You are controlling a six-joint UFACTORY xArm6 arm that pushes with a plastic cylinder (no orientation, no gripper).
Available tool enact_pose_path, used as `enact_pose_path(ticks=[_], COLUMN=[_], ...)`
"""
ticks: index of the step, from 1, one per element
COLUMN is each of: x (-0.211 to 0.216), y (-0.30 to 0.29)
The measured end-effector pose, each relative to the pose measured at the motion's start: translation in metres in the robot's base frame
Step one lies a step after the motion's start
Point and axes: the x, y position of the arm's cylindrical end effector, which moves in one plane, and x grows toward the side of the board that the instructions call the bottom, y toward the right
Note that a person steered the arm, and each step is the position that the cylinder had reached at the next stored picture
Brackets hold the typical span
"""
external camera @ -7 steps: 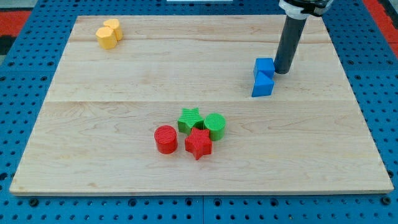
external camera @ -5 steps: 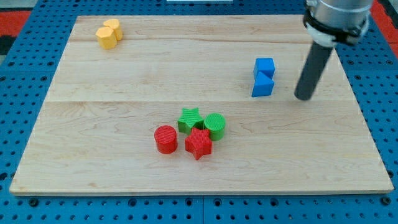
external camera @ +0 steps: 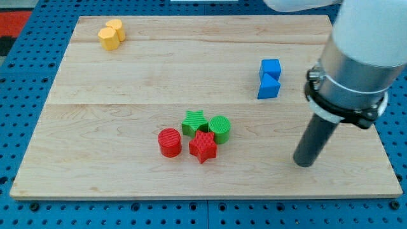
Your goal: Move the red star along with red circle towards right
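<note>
My tip is being carried down toward the view's bottom, now well right of the red star; no fingers are fitted. The red circle is just off the star's left, both unmoved.

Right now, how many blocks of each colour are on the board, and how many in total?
Red: 2, circle and star
Green: 2, star and circle
Blue: 2, and
Yellow: 2, and
Total: 8
</note>
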Motion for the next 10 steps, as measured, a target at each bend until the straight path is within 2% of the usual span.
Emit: enact_pose_path(ticks=[1,3,7,10], x=[0.000,-0.021,-0.026,-0.007], y=[-0.038,-0.067,-0.204,-0.204])
